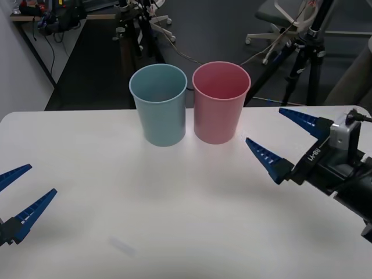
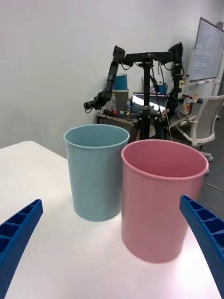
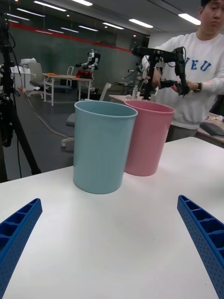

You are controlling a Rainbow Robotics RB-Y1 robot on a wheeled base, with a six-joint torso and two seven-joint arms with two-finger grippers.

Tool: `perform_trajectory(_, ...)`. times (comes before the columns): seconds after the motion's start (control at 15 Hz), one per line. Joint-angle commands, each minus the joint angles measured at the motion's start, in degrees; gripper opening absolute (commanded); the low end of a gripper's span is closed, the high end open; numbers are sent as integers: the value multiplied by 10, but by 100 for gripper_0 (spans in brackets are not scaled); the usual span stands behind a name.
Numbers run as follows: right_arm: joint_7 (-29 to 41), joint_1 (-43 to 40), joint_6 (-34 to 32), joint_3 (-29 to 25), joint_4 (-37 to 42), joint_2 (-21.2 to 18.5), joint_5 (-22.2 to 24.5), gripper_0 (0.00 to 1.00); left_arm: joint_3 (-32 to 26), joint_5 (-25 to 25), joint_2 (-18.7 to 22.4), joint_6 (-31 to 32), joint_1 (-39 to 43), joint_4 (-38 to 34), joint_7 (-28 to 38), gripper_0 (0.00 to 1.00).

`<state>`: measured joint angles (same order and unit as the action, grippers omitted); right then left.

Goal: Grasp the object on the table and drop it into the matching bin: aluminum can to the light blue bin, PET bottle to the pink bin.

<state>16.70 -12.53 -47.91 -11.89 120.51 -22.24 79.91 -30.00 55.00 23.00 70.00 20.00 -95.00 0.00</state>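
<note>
- Closest in, low on the robot's left side: the left gripper [image 1: 17, 195] hovers over the tabletop [image 1: 174, 197], fingers spread wide and holding nothing.
- Bare white surface between those fingers in the left wrist view. No can there.
- Other side, a bit further forward: the right gripper [image 1: 288, 139] hangs well above the tabletop, fingers also released and empty.
- Writing-wise, there's a small white marking on the black body behind the right fingers, looks like "RB-Y1" sideways, though I wouldn't swear to every letter.
- Ahead of both sets of fingers, past an open stretch of tabletop: the light blue bin [image 1: 158, 104] and the pink bin [image 1: 221, 102], upright, side by side, touching or very nearly so.
- The pink bin sits nearer the right fingers, the blue one more toward the left fingers.
- No labels or print on either bin that I can make out.
- The red can: I honestly can't spot it anywhere on the tabletop. The front view looks down into the bins only at an angle and their bottoms are hidden.
- My read on progress: either the can is already inside the blue bin and the job's done, or nothing's been put down to grab. Can't tell which.
- Whichever it is, nothing is within reach of the fingers to grasp.
</note>
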Motion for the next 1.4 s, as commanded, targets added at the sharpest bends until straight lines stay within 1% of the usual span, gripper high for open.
perform_trajectory(0.07,-48,-52,-61,-56,0,0,-50,100,0,0,0,0,0,0,0,100)
perform_trajectory(0.2,-73,-87,-98,-92,0,0,-83,100,0,0,0,0,0,0,0,100)
perform_trajectory(0.27,-78,-107,-124,-114,0,0,-101,100,0,0,0,0,0,0,0,100)
perform_trajectory(0.47,-88,-152,-173,-164,0,0,-141,100,0,0,0,0,0,0,0,100)
perform_trajectory(0.6,-95,-173,-196,-185,-13,0,-164,100,0,0,0,0,0,0,0,100)
perform_trajectory(0.67,-101,-173,-214,-193,-33,0,-174,100,0,0,0,0,0,0,0,100)
perform_trajectory(0.8,-116,-168,-235,-208,-70,0,-180,100,0,0,0,0,0,0,0,100)
perform_trajectory(1.0,-134,-168,-238,-219,-106,0,-182,100,0,0,0,0,0,0,0,100)
perform_trajectory(1.4,-155,-168,-239,-223,-148,0,-188,100,0,0,0,0,0,0,0,100)
